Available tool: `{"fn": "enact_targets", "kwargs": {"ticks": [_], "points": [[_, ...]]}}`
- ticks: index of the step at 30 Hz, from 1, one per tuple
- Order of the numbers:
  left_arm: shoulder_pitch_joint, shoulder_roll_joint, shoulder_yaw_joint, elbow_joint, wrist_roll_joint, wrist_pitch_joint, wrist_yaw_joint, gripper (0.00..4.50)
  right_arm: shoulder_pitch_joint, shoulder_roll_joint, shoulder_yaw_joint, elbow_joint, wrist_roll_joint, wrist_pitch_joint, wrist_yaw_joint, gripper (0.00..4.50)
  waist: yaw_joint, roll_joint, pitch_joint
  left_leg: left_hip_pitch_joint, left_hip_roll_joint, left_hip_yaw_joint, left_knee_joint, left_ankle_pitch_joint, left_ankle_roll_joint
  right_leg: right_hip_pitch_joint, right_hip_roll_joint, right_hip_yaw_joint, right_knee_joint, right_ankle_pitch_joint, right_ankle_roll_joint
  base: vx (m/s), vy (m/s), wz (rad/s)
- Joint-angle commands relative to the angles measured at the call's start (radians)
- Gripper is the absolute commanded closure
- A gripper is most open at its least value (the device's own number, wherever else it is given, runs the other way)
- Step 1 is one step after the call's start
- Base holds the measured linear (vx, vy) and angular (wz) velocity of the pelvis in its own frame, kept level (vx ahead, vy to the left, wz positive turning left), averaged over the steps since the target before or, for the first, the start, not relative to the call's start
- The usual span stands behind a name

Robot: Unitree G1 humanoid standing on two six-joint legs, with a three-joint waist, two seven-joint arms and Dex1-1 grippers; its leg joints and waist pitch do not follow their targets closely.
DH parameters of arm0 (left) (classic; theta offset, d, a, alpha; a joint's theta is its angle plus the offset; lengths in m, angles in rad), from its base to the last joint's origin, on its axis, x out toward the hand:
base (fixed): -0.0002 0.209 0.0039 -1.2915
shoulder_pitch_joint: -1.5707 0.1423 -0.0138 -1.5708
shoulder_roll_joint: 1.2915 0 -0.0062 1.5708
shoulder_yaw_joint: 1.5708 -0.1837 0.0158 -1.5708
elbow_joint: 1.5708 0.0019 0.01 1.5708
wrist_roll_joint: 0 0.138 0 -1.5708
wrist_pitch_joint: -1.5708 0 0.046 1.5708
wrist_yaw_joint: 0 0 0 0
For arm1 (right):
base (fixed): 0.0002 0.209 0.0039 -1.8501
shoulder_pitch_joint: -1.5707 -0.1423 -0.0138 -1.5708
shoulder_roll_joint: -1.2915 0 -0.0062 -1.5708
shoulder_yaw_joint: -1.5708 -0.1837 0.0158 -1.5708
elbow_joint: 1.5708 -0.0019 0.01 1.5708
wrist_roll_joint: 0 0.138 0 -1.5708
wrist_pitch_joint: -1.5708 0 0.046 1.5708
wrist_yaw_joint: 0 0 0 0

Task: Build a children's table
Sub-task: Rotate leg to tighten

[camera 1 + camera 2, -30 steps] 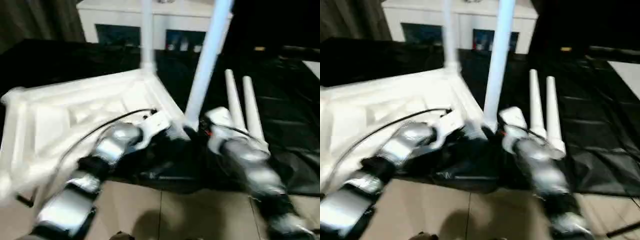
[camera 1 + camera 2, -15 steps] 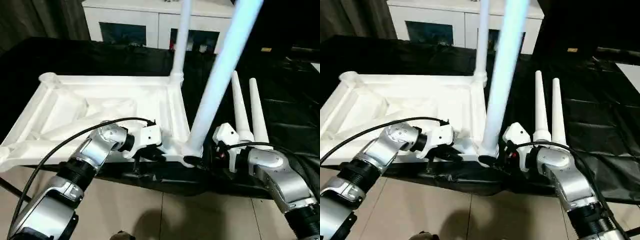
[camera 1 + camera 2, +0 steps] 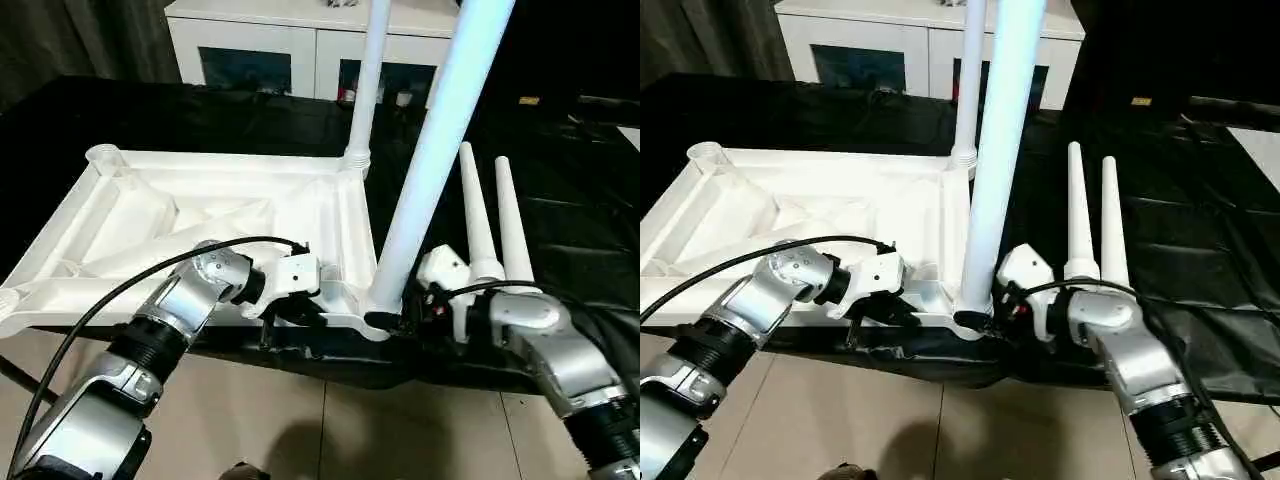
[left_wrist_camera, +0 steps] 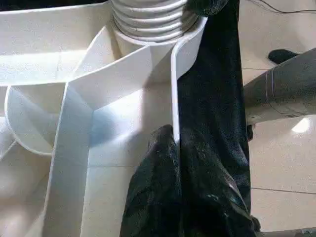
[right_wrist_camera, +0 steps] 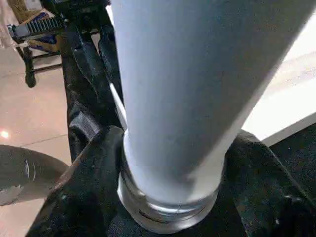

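The children's table top (image 3: 200, 205) lies upside down on the black-covered surface, ribbed side up. One white leg (image 3: 368, 80) stands in its far right corner socket. A second leg (image 3: 440, 130) rises from the near right corner, leaning a little to the right. My right gripper (image 3: 392, 322) is shut around this leg's base, a finger (image 5: 94, 187) on each side of the collar. My left gripper (image 4: 175, 143) is shut on the thin near rim (image 4: 174, 89) of the top, just left of that corner. Two loose legs (image 3: 473, 215) (image 3: 510, 220) lie side by side at the right.
A white cabinet with glass doors (image 3: 300, 50) stands behind the work. The black sheet (image 3: 580, 200) covers the surface and hangs over its front edge. Tiled floor (image 3: 330, 420) lies below my forearms.
The table top has swung and steadied. My right gripper's fingers have closed in on the near leg's base. The left gripper keeps its hold on the rim.
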Motion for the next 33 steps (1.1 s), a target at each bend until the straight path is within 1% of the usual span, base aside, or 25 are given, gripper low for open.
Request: {"fn": "enact_targets", "kwargs": {"ticks": [1,6,7,8,9,10,11,13,15,17,18,19,20,21,22,23,24,25,26,27,28,30,31,32,33], "points": [[0.002,0.006,-0.010,-0.042,0.006,-0.003,-0.020,4.50,-0.013,-0.010,0.005,0.025,-0.026,-0.004,-0.003,1.75,-0.001,-0.006,-0.068,0.027,0.038,-0.017,-0.069,-0.311,0.015,0.037,-0.052,0.036,-0.063,-0.286,-0.201,0.000,0.000,0.00],[0.002,0.010,-0.013,-0.046,0.008,0.002,-0.021,4.50,-0.016,-0.010,0.004,0.035,-0.026,-0.005,-0.005,1.84,-0.002,-0.006,-0.069,0.027,0.038,-0.017,-0.068,-0.305,0.016,0.038,-0.051,0.036,-0.061,-0.267,-0.206,0.000,0.000,0.00],[0.002,0.011,-0.013,-0.043,0.013,0.005,-0.012,4.50,-0.018,0.011,-0.018,0.053,-0.017,0.003,-0.040,1.85,-0.002,-0.006,-0.069,0.027,0.038,-0.017,-0.068,-0.304,0.017,0.038,-0.050,0.036,-0.061,-0.264,-0.207,0.000,0.000,0.00],[0.002,0.010,-0.012,-0.042,0.014,0.005,-0.010,4.50,-0.019,0.016,-0.023,0.058,-0.015,0.005,-0.048,1.85,-0.003,-0.006,-0.069,0.027,0.037,-0.016,-0.068,-0.305,0.018,0.037,-0.050,0.036,-0.061,-0.264,-0.208,0.000,0.000,0.00],[0.000,0.008,-0.009,-0.034,0.020,0.010,0.008,4.50,-0.024,0.037,-0.040,0.081,-0.016,0.013,-0.089,1.85,-0.004,-0.005,-0.068,0.027,0.037,-0.016,-0.068,-0.313,0.015,0.036,-0.051,0.036,-0.062,-0.275,-0.209,0.000,0.000,0.00],[-0.004,0.001,-0.003,-0.019,0.028,0.018,0.037,4.50,-0.030,0.062,-0.059,0.110,-0.021,0.017,-0.143,1.85,-0.007,-0.007,-0.066,0.025,0.035,-0.018,-0.070,-0.325,0.008,0.037,-0.051,0.035,-0.064,-0.300,-0.201,0.000,0.000,0.00],[-0.005,0.000,-0.002,-0.017,0.029,0.019,0.042,4.50,-0.031,0.065,-0.061,0.113,-0.021,0.018,-0.149,1.85,-0.008,-0.006,-0.066,0.025,0.036,-0.019,-0.071,-0.334,0.002,0.037,-0.051,0.034,-0.064,-0.316,-0.198,0.000,0.000,0.00],[-0.021,-0.031,0.025,0.027,0.032,0.045,0.125,4.50,-0.044,0.120,-0.096,0.160,-0.026,0.033,-0.255,1.85,-0.016,-0.007,-0.065,0.030,0.034,-0.020,-0.071,-0.369,-0.014,0.031,-0.051,0.033,-0.071,-0.367,-0.184,0.000,0.000,0.00],[-0.045,-0.079,0.063,0.076,0.027,0.078,0.234,4.50,-0.066,0.194,-0.146,0.218,-0.016,0.071,-0.400,1.86,-0.025,-0.005,-0.063,0.031,0.030,-0.023,-0.071,-0.397,-0.029,0.027,-0.051,0.030,-0.076,-0.417,-0.177,0.000,0.000,0.00],[-0.070,-0.128,0.099,0.122,0.022,0.119,0.346,4.50,-0.094,0.265,-0.193,0.284,-0.010,0.100,-0.548,1.86,-0.039,-0.006,-0.060,0.030,0.028,-0.026,-0.072,-0.422,-0.041,0.024,-0.049,0.028,-0.079,-0.454,-0.168,0.000,0.000,0.00],[-0.070,-0.128,0.099,0.122,0.022,0.119,0.346,4.50,-0.094,0.265,-0.193,0.284,-0.010,0.100,-0.548,1.86,-0.042,-0.005,-0.062,0.031,0.028,-0.032,-0.073,-0.441,-0.048,0.028,-0.051,0.023,-0.083,-0.488,-0.153,0.000,0.000,0.00],[-0.108,-0.192,0.142,0.188,0.017,0.171,0.499,4.50,-0.142,0.346,-0.249,0.388,-0.001,0.105,-0.733,1.86,-0.045,-0.001,-0.061,0.031,0.028,-0.029,-0.071,-0.449,-0.046,0.022,-0.051,0.025,-0.086,-0.488,-0.147,0.000,0.000,0.00],[-0.108,-0.192,0.142,0.188,0.017,0.171,0.499,4.50,-0.142,0.346,-0.249,0.388,-0.001,0.105,-0.733,1.86,-0.049,0.000,-0.060,0.035,0.028,-0.030,-0.072,-0.461,-0.051,0.019,-0.051,0.024,-0.090,-0.489,-0.150,0.000,0.000,0.00],[-0.126,-0.222,0.157,0.222,0.017,0.189,0.574,4.50,-0.166,0.382,-0.270,0.442,0.001,0.091,-0.819,1.86,-0.054,-0.004,-0.061,0.037,0.024,-0.035,-0.070,-0.490,-0.054,0.020,-0.049,0.017,-0.095,-0.517,-0.136,0.000,0.000,0.00],[-0.141,-0.249,0.169,0.249,0.017,0.197,0.633,4.50,-0.186,0.411,-0.280,0.486,-0.007,0.072,-0.889,1.86,-0.060,0.000,-0.059,0.038,0.023,-0.034,-0.069,-0.500,-0.054,0.014,-0.051,0.017,-0.098,-0.527,-0.132,0.000,0.000,0.00],[-0.151,-0.268,0.173,0.268,0.019,0.193,0.670,4.50,-0.201,0.434,-0.275,0.516,-0.011,0.056,-0.910,1.87,-0.059,0.000,-0.060,0.044,0.022,-0.036,-0.069,-0.512,-0.054,0.013,-0.050,0.014,-0.104,-0.545,-0.124,0.000,0.000,0.00],[-0.155,-0.276,0.174,0.276,0.019,0.191,0.685,4.50,-0.207,0.443,-0.273,0.528,-0.012,0.049,-0.919,1.87,-0.061,0.000,-0.058,0.045,0.021,-0.037,-0.067,-0.527,-0.047,0.011,-0.049,0.011,-0.110,-0.555,-0.114,0.000,0.000,0.00],[-0.165,-0.297,0.177,0.297,0.025,0.180,0.718,4.50,-0.225,0.466,-0.262,0.558,-0.022,0.032,-0.935,1.87,-0.061,-0.001,-0.057,0.044,0.021,-0.038,-0.068,-0.530,-0.045,0.014,-0.050,0.010,-0.113,-0.555,-0.110,0.000,0.000,0.00],[-0.171,-0.309,0.178,0.310,0.030,0.172,0.735,4.50,-0.236,0.480,-0.255,0.576,-0.029,0.022,-0.941,1.87,-0.064,0.000,-0.056,0.046,0.019,-0.040,-0.069,-0.557,-0.041,0.010,-0.047,0.006,-0.116,-0.572,-0.098,0.000,0.000,0.00],[-0.171,-0.309,0.178,0.310,0.030,0.172,0.735,4.50,-0.236,0.480,-0.255,0.576,-0.029,0.022,-0.941,1.52,-0.064,0.000,-0.057,0.048,0.020,-0.042,-0.070,-0.564,-0.042,0.012,-0.047,0.004,-0.118,-0.576,-0.092,0.000,0.000,0.00],[-0.180,-0.319,0.162,0.324,0.047,0.134,0.731,4.50,-0.253,0.497,-0.240,0.577,-0.047,-0.010,-0.913,1.17,-0.064,-0.001,-0.058,0.047,0.020,-0.043,-0.071,-0.566,-0.036,0.014,-0.048,0.003,-0.120,-0.574,-0.087,0.000,0.000,0.00],[-0.180,-0.316,0.151,0.323,0.058,0.118,0.722,4.50,-0.255,0.498,-0.235,0.566,-0.055,-0.023,-0.903,1.17,-0.064,0.003,-0.059,0.041,0.023,-0.045,-0.078,-0.560,-0.035,0.021,-0.048,0.004,-0.118,-0.537,-0.090,0.000,0.000,0.00],[-0.177,-0.304,0.137,0.317,0.070,0.102,0.706,4.50,-0.255,0.492,-0.242,0.549,-0.056,-0.043,-0.890,0.96,-0.065,-0.001,-0.061,0.028,0.024,-0.049,-0.084,-0.540,-0.033,0.033,-0.050,0.003,-0.112,-0.505,-0.094,0.000,0.000,0.00],[-0.179,-0.299,0.134,0.324,0.073,0.102,0.708,4.50,-0.257,0.488,-0.244,0.551,-0.058,-0.058,-0.890,0.82,-0.065,-0.001,-0.063,0.021,0.025,-0.049,-0.085,-0.521,-0.030,0.036,-0.054,0.006,-0.107,-0.483,-0.099,0.000,0.000,0.00],[-0.178,-0.291,0.128,0.327,0.077,0.093,0.702,4.50,-0.255,0.481,-0.244,0.543,-0.061,-0.068,-0.888,0.82,-0.067,-0.001,-0.063,0.021,0.025,-0.048,-0.085,-0.519,-0.028,0.034,-0.052,0.007,-0.105,-0.477,-0.103,0.000,0.000,0.00]]}}
